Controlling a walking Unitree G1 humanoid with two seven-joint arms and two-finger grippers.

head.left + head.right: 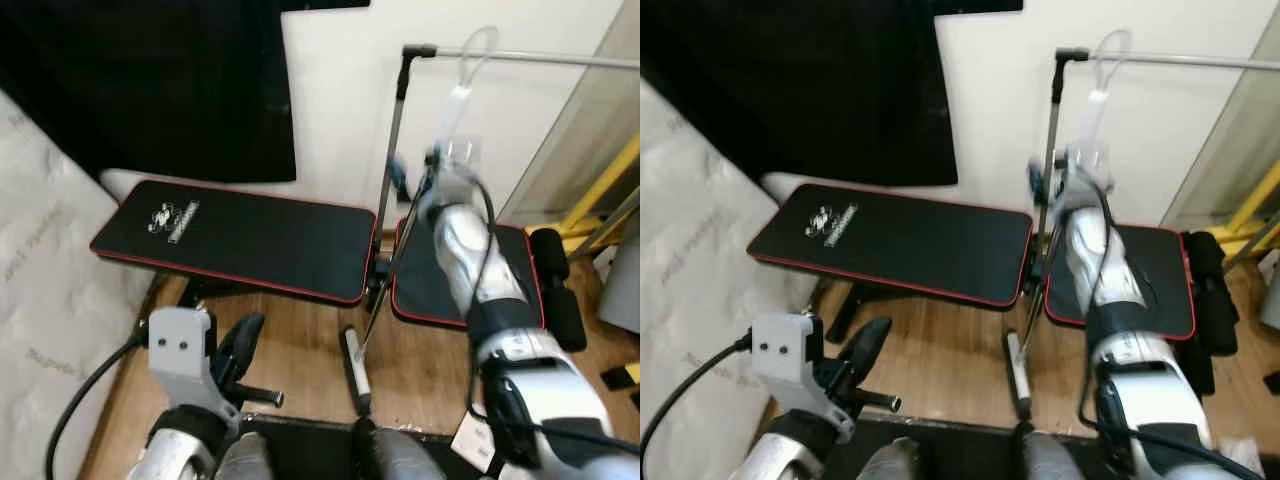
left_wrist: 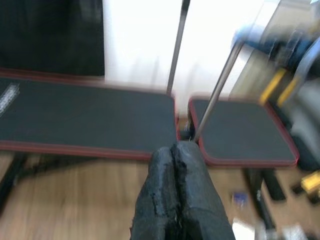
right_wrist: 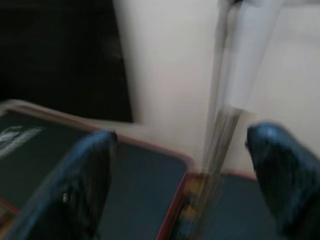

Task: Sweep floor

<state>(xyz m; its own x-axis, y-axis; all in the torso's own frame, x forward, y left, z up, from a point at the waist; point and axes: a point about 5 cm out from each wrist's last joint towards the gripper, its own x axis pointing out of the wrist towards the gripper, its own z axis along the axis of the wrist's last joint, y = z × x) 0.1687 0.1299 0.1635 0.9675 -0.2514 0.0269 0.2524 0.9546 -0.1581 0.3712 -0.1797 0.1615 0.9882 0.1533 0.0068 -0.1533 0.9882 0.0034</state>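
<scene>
A thin grey pole [image 1: 395, 255], seemingly the broom handle, slants from the wooden floor [image 1: 300, 350] up past the bench. Its lower end meets a white-and-black piece [image 1: 355, 372] lying on the floor. My right gripper [image 3: 180, 134] is raised at the pole's upper part and stands open, the blurred pole [image 3: 220, 135] between its two fingers [image 3: 85, 175] and untouched. My right arm [image 1: 465, 250] reaches forward over the bench seat. My left gripper [image 2: 175, 150] is shut and holds nothing. It is low at the front left [image 1: 243, 345] and points toward the pole [image 2: 217, 95].
A black weight bench with red trim [image 1: 240, 235] and its seat pad [image 1: 430, 285] span the wall side. A clothes rail [image 1: 520, 55] rests on an upright post [image 1: 392, 140]. A mattress [image 1: 40, 280] stands left, yellow bars [image 1: 600, 190] right.
</scene>
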